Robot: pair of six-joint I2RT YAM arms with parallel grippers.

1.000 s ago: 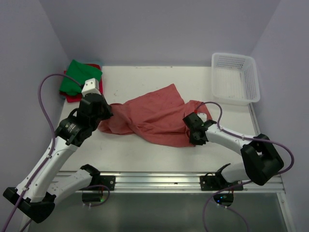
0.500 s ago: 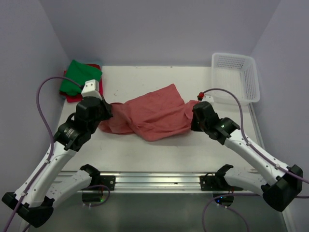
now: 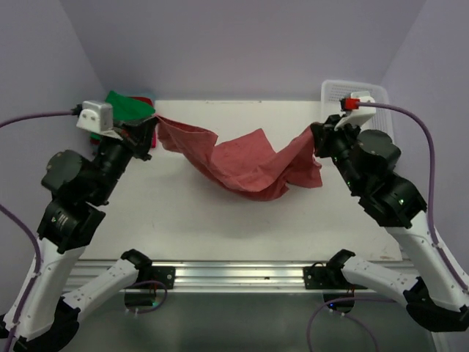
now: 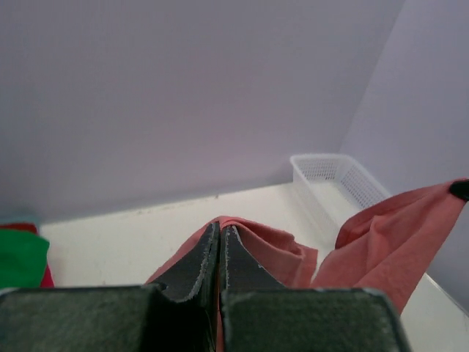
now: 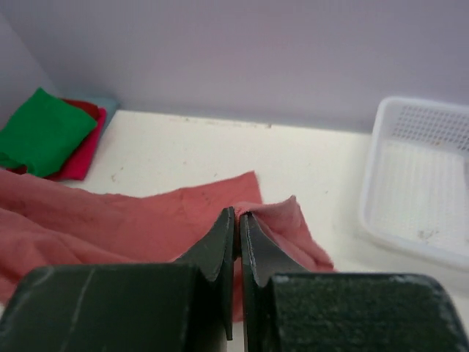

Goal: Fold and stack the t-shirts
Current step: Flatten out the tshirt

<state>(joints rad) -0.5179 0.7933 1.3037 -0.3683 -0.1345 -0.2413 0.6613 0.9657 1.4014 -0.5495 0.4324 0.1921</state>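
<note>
Shirt point(image 3: 249, 165) sagging mid-air | left gripper point(image 3: 149, 136), right gripper point(image 3: 317, 141) both pinching its edges | tension evenly, then lay flat

light: bright, even, diffuse | shadows: faint, soft-edged | focus: overhead sharp — wrist views soft up close

White plastic mesh basket point(image 3: 331, 94) upright at far right corner of off-white desk point(image 3: 212, 220); lavender walls point(image 3: 242, 44) on three sides, aluminium rail point(image 3: 234, 275) along near edge.
</note>
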